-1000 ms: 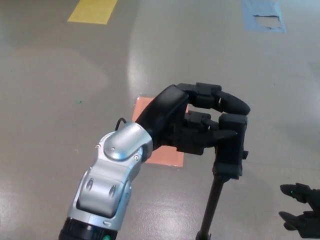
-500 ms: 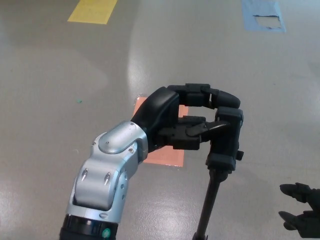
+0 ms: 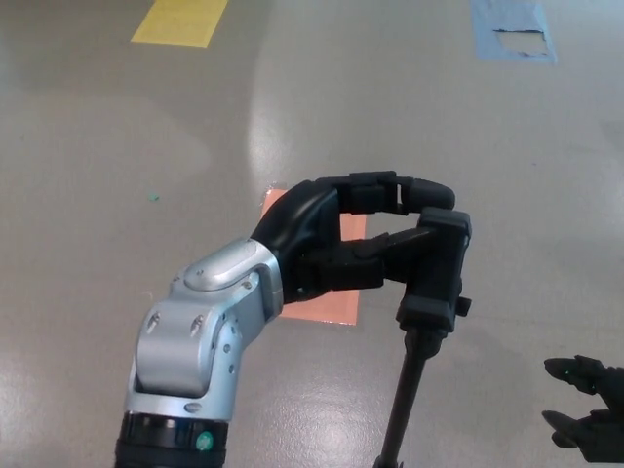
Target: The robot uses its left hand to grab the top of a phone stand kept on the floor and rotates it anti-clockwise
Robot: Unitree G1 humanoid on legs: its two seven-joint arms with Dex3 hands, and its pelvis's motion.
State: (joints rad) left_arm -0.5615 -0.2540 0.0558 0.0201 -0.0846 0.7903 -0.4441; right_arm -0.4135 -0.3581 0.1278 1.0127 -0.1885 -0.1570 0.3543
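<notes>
A glossy grey floor [image 3: 117, 195] fills the view, with a yellow painted patch [image 3: 181, 19] at the top left, a blue taped patch [image 3: 514, 29] at the top right, and a salmon-coloured square mat [image 3: 322, 292] near the middle. No brand, label or readable writing shows on anything here. The phone stand [image 3: 434, 278] rises just to the right of the mat, its black clamp head on a thin black pole [image 3: 405, 400] that runs down out of the bottom edge. The left hand [image 3: 366, 239] reaches in from the lower left on a silver forearm [image 3: 195, 341] and is closed around the top of the stand, two fingers [image 3: 405, 192] curled over it and the thumb pressed against its near side. The right hand [image 3: 585, 408] shows only partly at the lower right corner, well apart from the stand; it is open and empty.
</notes>
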